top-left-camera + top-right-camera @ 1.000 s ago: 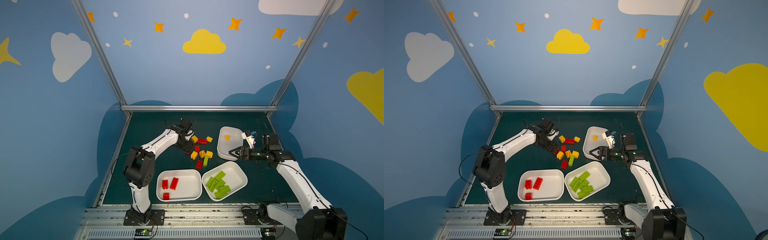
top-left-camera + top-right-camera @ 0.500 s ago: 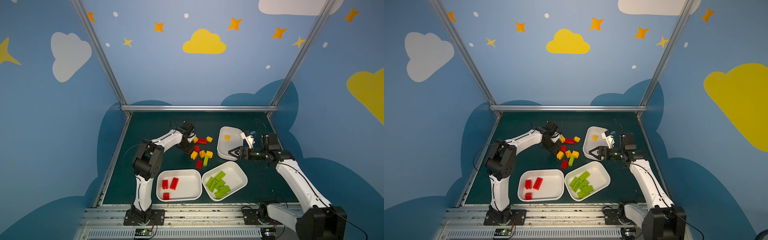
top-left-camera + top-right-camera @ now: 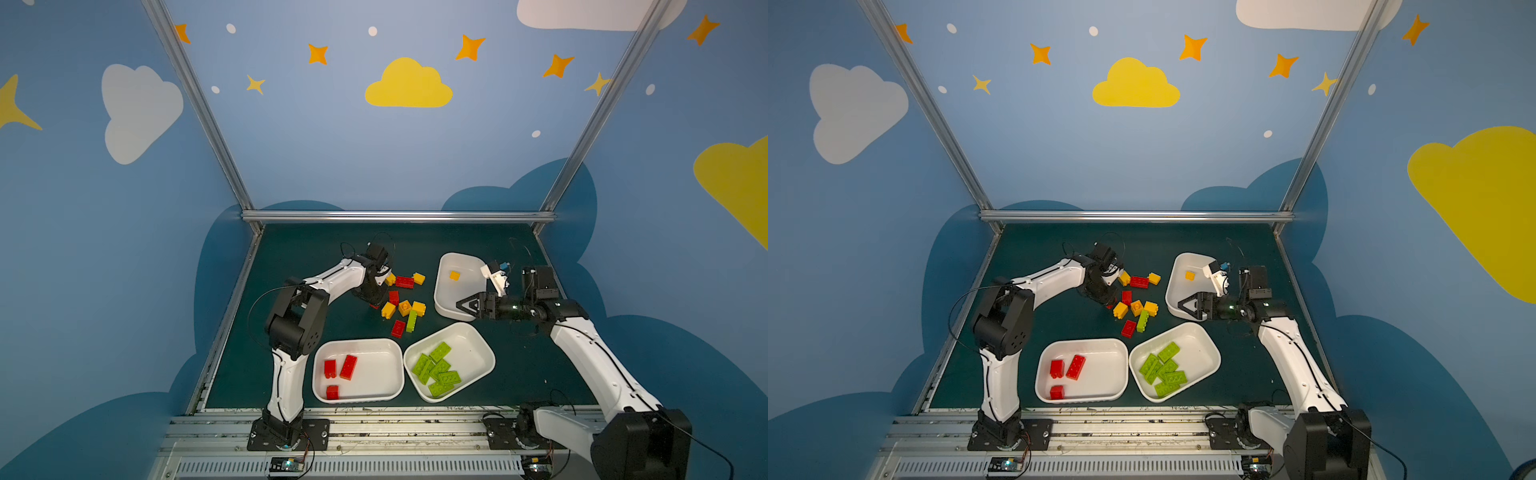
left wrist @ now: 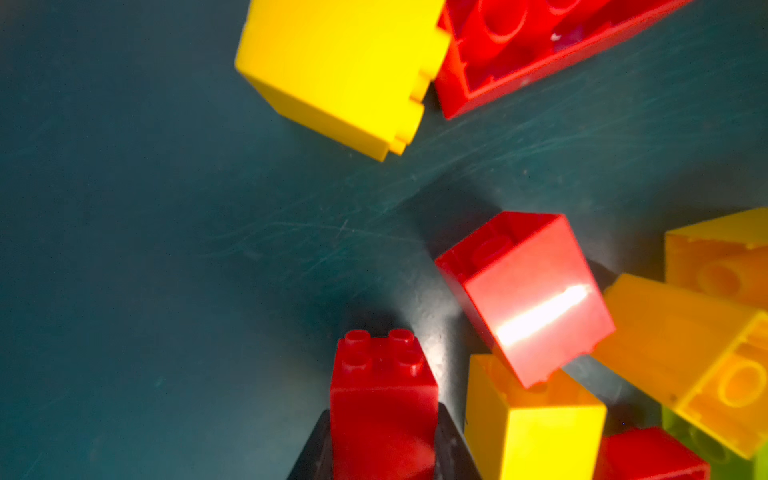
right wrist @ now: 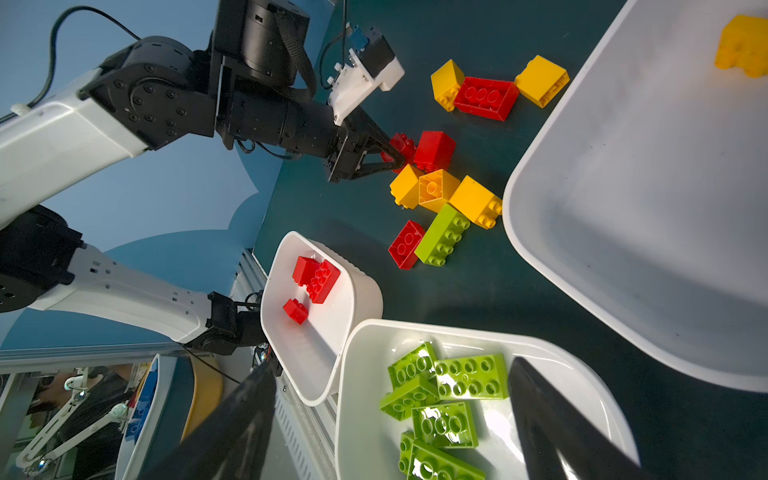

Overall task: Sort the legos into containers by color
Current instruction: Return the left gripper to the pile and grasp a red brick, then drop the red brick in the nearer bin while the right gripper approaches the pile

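At the loose pile's [image 3: 405, 307] left edge, a small red brick [image 4: 384, 399] sits clamped in the left gripper [image 5: 398, 161]. The right gripper [image 3: 466, 305], jaws spread wide, hangs empty over the yellow-brick tray's [image 3: 437, 286] near rim.

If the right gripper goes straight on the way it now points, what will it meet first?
Probably the yellow brick nearest to it: in a top view the open right gripper points roughly level and straight at that brick. How high the gripper is above the mat is unclear, so it may pass just over the brick.
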`<control>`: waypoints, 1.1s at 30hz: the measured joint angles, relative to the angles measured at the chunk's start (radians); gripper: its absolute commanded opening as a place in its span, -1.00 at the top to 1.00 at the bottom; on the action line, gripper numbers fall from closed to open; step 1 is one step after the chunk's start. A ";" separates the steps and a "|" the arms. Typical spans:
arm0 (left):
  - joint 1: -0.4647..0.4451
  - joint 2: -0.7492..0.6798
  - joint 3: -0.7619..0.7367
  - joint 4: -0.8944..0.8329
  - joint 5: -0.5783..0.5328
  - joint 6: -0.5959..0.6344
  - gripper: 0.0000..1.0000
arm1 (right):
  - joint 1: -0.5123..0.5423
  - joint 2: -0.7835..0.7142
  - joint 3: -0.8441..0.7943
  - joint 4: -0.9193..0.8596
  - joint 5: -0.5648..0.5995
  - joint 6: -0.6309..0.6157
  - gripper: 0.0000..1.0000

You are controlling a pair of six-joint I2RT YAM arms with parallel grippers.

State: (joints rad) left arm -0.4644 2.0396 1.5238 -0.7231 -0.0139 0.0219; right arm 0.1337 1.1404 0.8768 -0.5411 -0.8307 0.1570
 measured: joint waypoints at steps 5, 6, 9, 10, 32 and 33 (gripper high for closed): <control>-0.002 -0.110 0.000 -0.091 -0.004 -0.057 0.43 | 0.000 0.011 0.000 0.010 -0.001 0.000 -0.72; -0.003 -0.138 0.000 -0.110 -0.004 -0.074 0.42 | 0.000 0.013 0.000 0.013 -0.002 0.000 -0.72; -0.013 -0.235 -0.003 -0.174 -0.003 -0.135 0.39 | 0.000 0.021 0.000 0.021 -0.006 0.001 -0.72; -0.018 -0.269 -0.011 -0.192 -0.004 -0.158 0.39 | 0.000 0.024 0.000 0.023 -0.008 0.000 -0.72; -0.198 -0.793 -0.684 -0.397 0.116 -0.633 0.37 | 0.043 0.075 0.000 0.058 -0.029 0.001 -0.72; -0.198 -0.791 -0.703 -0.392 0.117 -0.640 0.36 | 0.048 0.078 0.000 0.059 -0.029 0.001 -0.72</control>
State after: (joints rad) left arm -0.6624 1.2488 0.8204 -1.1149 0.1028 -0.6182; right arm 0.1818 1.2186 0.8768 -0.4824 -0.8600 0.1577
